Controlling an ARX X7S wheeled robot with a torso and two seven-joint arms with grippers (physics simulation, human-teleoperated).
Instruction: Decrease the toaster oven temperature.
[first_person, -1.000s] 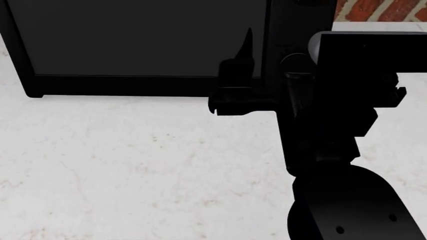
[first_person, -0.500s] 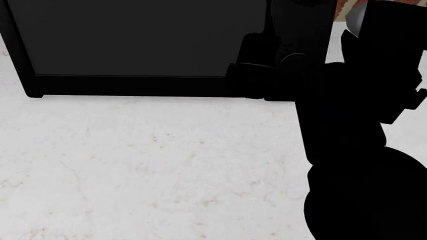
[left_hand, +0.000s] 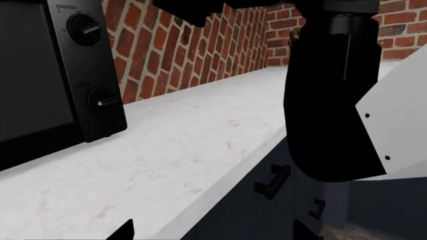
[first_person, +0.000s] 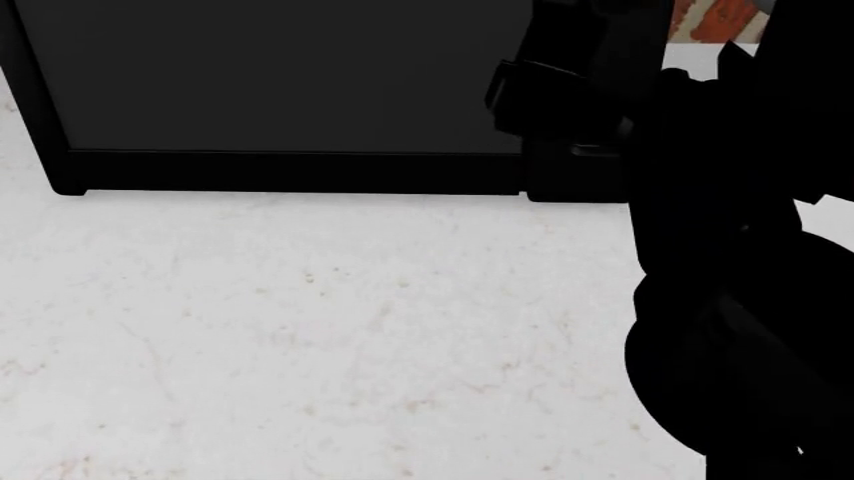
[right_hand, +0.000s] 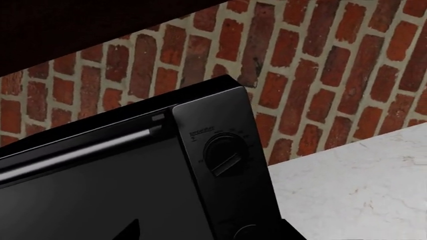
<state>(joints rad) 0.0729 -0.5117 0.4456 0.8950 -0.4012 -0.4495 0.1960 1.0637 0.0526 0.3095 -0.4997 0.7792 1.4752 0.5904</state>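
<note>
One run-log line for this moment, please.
right tool: at toaster oven panel | upper knob: not gripped | left tool: out of view

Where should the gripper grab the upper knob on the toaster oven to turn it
Pinch the raised bar across the upper knob, coming straight at the toaster oven's front panel. The bar stands proud of the round dial and lies tilted, so line the fingers up on either side of that slant. The lower knob sits below it on the same narrow panel.
</note>
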